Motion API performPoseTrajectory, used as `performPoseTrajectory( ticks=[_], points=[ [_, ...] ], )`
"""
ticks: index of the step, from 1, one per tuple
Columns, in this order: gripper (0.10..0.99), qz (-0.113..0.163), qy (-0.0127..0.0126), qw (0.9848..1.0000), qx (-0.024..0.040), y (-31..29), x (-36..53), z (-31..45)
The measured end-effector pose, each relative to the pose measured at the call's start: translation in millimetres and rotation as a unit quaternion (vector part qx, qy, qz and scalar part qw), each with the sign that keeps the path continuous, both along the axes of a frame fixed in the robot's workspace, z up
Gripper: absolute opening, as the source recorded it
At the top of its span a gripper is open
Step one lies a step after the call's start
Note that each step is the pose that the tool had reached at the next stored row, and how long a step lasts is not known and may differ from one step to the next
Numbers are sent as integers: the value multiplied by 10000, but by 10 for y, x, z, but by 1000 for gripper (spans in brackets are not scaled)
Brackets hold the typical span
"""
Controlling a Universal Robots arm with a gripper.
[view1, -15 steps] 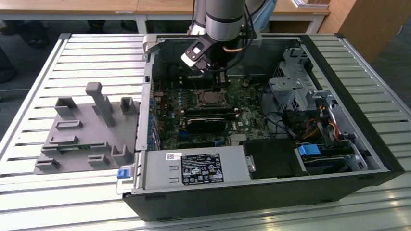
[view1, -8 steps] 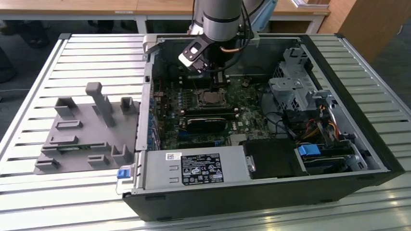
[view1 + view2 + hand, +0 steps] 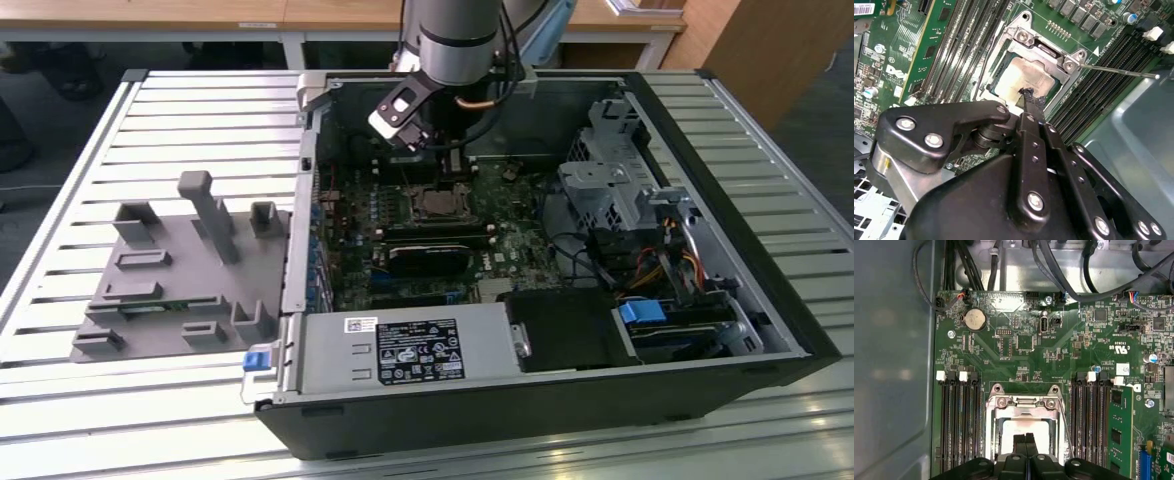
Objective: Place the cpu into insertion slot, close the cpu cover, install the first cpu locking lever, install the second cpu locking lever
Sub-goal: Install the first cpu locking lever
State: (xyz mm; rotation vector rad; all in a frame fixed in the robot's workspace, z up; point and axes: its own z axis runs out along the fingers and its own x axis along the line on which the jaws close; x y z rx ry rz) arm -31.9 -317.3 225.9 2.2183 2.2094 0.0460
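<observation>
The arm's black metal fingers point(image 3: 1020, 446) are closing tight on nothing, their tips hanging right over the dull silver-tan square cpu point(image 3: 1013, 428). It is sitting in the silver-rimmed black insertion slot point(image 3: 990, 426) directly beneath them, and the thin silver frame-shaped cpu cover point(image 3: 1024, 401) is lying flat around it.

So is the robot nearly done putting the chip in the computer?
Partway. The chip is already in place, and the metal cover looks folded down over it. The claw, pinched shut and empty, hangs right over the chip. One thin locking lever sticks out loose, so the levers are left.
</observation>
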Motion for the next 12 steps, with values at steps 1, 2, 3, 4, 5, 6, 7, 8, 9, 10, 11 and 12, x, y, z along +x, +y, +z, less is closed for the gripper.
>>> performPoseTrajectory(
  ticks=[1, 2, 3, 4, 5, 6, 7, 8, 9, 10, 11, 12],
  points=[
    [110, 0, 1, 10000, -1, 0, 0, 4],
    [110, 0, 0, 10000, -1, 0, 0, 7],
    [110, 0, 0, 10000, 0, 0, 0, 12],
    [110, 0, 0, 10000, -1, 0, 0, 20],
    [110, 0, 1, 10000, 0, 0, 0, 33],
    [110, 0, 1, 10000, 9, 0, -1, 47],
    [110, -1, 0, 10000, 16, 0, -1, 59],
    [110, -1, 0, 10000, 17, 0, -1, 74],
    [110, -1, 1, 10000, 16, 0, 0, 91],
    [110, 0, 1, 10000, 16, 0, 0, 110],
    [110, 0, 1, 10000, 17, 0, 0, 130],
    [110, 0, 1, 10000, 17, 0, 0, 148]
  ],
)
